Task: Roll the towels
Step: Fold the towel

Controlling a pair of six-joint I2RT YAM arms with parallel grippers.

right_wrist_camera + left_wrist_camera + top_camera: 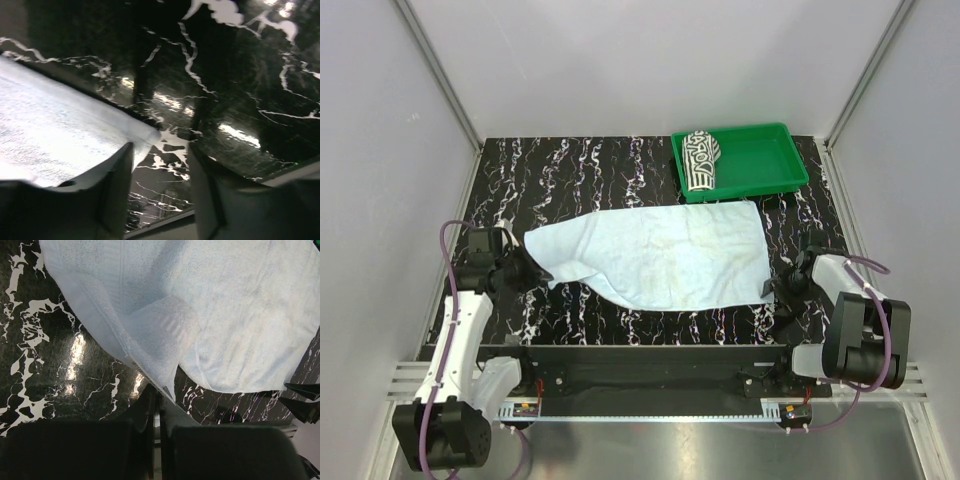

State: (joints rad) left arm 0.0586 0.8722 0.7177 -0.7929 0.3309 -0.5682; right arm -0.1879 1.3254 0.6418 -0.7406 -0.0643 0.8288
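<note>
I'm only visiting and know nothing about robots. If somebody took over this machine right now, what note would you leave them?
Left claw: shut on the pale blue towel, pinching its left corner.
Right claw: open at that towel's near right corner, not gripping it.
Striped towel: rolled, lying in the green tray. That one is done.
Left to do: roll the pale blue towel, which lies spread out on the table.

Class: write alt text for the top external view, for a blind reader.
A pale blue towel lies spread on a black marbled table, the left gripper shut on its left corner, the right gripper open by its near right corner. A rolled patterned towel lies in a green tray behind.
</note>
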